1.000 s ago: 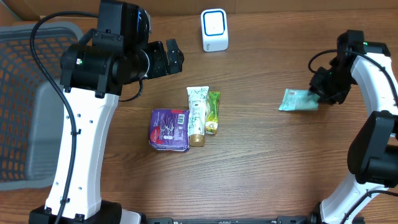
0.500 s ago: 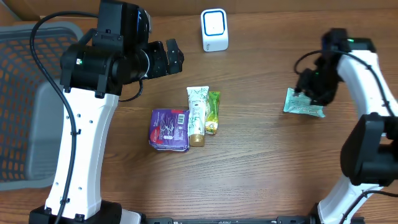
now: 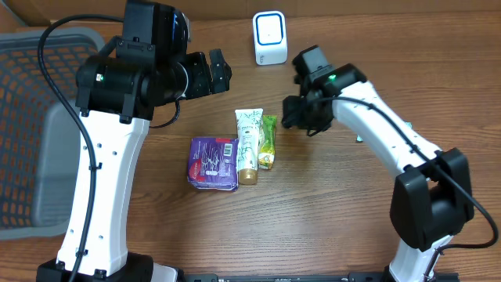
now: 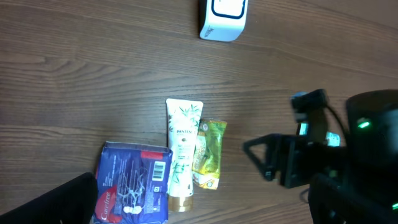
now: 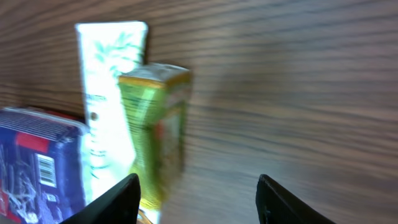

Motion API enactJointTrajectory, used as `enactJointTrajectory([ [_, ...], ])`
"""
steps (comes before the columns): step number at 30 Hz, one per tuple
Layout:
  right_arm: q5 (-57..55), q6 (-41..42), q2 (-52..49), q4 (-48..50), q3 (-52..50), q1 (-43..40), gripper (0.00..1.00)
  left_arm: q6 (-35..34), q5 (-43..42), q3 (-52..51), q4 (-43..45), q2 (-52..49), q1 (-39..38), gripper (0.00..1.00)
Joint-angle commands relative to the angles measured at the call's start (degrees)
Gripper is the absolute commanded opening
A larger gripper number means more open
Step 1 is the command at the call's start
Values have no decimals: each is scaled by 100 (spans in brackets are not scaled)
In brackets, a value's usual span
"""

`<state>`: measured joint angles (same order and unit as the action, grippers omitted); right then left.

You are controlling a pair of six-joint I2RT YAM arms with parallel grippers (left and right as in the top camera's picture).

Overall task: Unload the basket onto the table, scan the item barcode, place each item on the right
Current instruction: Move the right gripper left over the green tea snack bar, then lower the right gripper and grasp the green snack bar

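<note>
Right gripper [image 5: 196,193] jaws apart, empty, green packet [image 5: 155,118] just ahead, untouched

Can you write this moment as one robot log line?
right pincer: open, empty, near green sachet | left pincer: open, empty | white scanner: no item at it | barcode scan: not yet done

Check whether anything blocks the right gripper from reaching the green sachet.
Nothing visible does. The right gripper hangs open beside the green sachet, with only bare table between them. The white tube lies against the sachet's far side and may crowd one finger.
</note>
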<state>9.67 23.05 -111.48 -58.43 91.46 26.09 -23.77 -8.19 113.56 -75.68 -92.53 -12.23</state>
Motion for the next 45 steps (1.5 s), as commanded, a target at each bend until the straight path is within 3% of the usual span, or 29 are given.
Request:
enactJointTrajectory([
  [1, -70, 249, 184, 313, -313, 391, 61, 107, -24, -20, 2, 35, 22, 100],
  [8, -219, 251, 107, 719, -726, 839, 60, 107, -24, -20, 2, 35, 22, 99],
  [18, -1220, 249, 107, 415, -750, 588, 60, 107, -22, -20, 2, 35, 22, 99],
  [22, -981, 103, 107, 603, -750, 501, 60, 107, -22, -20, 0, 33, 22, 99],
  [27, 140, -660, 107, 1058, -750, 590, 60, 107, -24, -20, 2, 35, 22, 100],
  [35, -365, -463, -96, 975, -752, 732, 58, 107, -24, -20, 4, 35, 22, 99],
  [45, -455, -466, -271, 647, -752, 50, 56, 107, -22, -20, 2, 35, 22, 100],
])
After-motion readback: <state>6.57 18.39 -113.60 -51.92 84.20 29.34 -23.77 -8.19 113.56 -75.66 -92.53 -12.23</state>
